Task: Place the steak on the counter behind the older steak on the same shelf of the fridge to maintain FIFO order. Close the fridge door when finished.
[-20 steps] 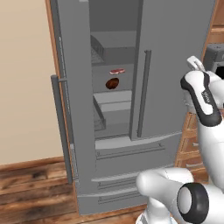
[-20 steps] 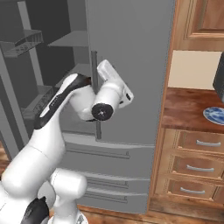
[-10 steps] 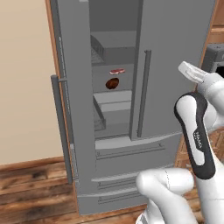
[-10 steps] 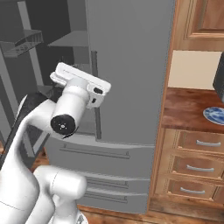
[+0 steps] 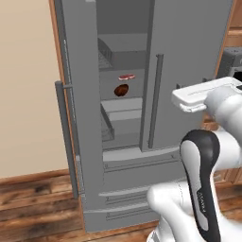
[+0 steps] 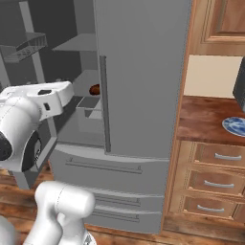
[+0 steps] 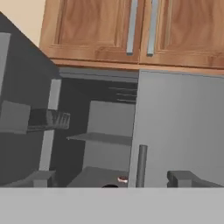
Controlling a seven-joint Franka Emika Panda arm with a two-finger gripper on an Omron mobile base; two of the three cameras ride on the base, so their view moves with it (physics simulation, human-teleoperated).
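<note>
Two steaks are seen on one fridge (image 5: 189, 56) shelf (image 5: 124, 99), well beyond the pincer: the steak (image 5: 126, 76), flat and pinkish-red, behind the older steak (image 5: 121, 90), a dark rounded lump. Placement is judged done; closing the open door (image 5: 80, 104) is called for next. The pincer's opening cannot be told.

Both base views look forward and down from behind the arm — left and right — sharing the fridge (image 5: 142, 94). The hand view faces its open compartment, tilted upward.

Steak (image 5: 125, 76) behind older steak (image 5: 121, 90), same shelf (image 5: 124, 99).
</note>
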